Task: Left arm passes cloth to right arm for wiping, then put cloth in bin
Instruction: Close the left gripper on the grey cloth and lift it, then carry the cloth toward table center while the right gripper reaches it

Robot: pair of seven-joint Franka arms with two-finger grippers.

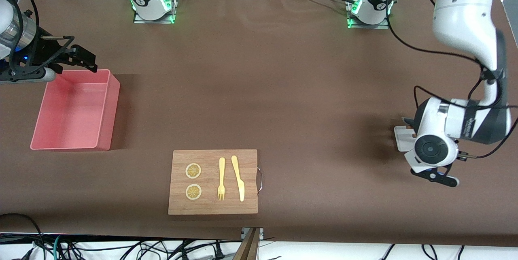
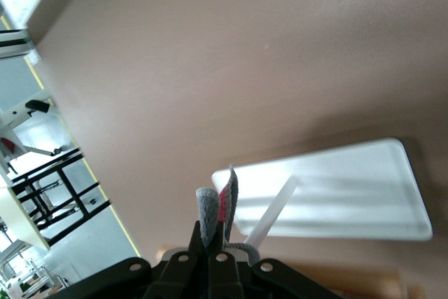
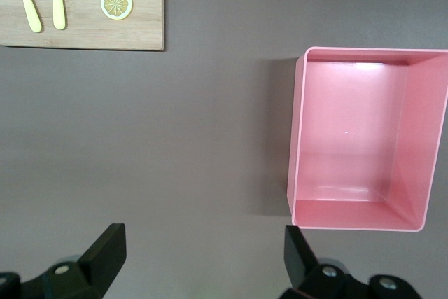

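Observation:
The charcoal-grey cloth [image 2: 208,213] is pinched upright between the shut fingers of my left gripper [image 2: 214,234], well above a white rectangular tray [image 2: 350,197]. In the front view my left gripper [image 1: 408,128] is well above that tray [image 1: 400,140] at the left arm's end of the table, and the cloth is hidden by the hand. The pink bin [image 1: 108,102] stands empty at the right arm's end. My right gripper [image 1: 79,58] is open and empty, held over the bin's corner farthest from the front camera. In the right wrist view the gripper [image 3: 203,243] is above bare table beside the bin [image 3: 299,138].
A bamboo cutting board [image 1: 212,207] with two lemon slices [image 1: 193,171], a yellow fork [image 1: 221,179] and a yellow knife [image 1: 238,178] lies near the table's front edge. The board also shows in the right wrist view [image 3: 84,33]. Brown tabletop lies between the bin and the tray.

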